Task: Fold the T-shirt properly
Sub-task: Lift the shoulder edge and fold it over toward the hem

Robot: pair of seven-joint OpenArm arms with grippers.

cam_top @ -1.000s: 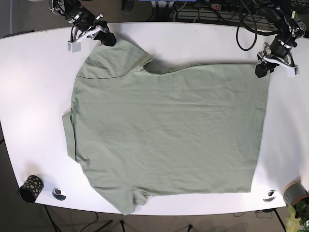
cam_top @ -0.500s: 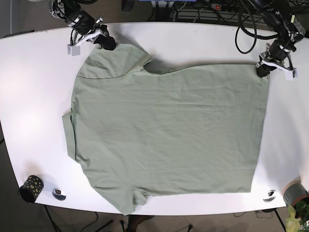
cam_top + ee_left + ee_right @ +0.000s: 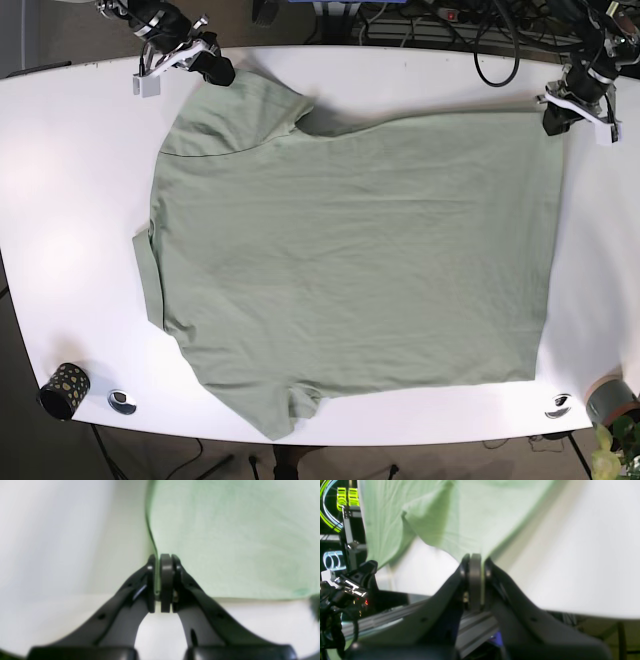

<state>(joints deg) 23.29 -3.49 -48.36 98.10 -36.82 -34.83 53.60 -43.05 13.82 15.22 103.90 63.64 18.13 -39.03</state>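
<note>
A sage-green T-shirt point(image 3: 350, 250) lies spread flat on the white table point(image 3: 70, 170), neck to the left, hem to the right. My left gripper point(image 3: 556, 118) is shut on the shirt's far right hem corner; in the left wrist view its fingertips point(image 3: 161, 580) pinch the cloth edge point(image 3: 225, 542). My right gripper point(image 3: 220, 72) is shut on the far left sleeve corner. In the right wrist view the fabric point(image 3: 460, 517) rises taut from the closed jaws point(image 3: 473, 580).
A dark patterned cup point(image 3: 64, 389) and a small metal disc point(image 3: 122, 401) sit at the near left edge. Another metal disc point(image 3: 559, 405) and a grey pot with a plant point(image 3: 612, 410) are at the near right. Cables point(image 3: 440, 18) run behind the table.
Both grippers have pulled their corners toward the table's far edge. The shirt's far edge is stretched straighter and the whole shirt has shifted slightly away.
</note>
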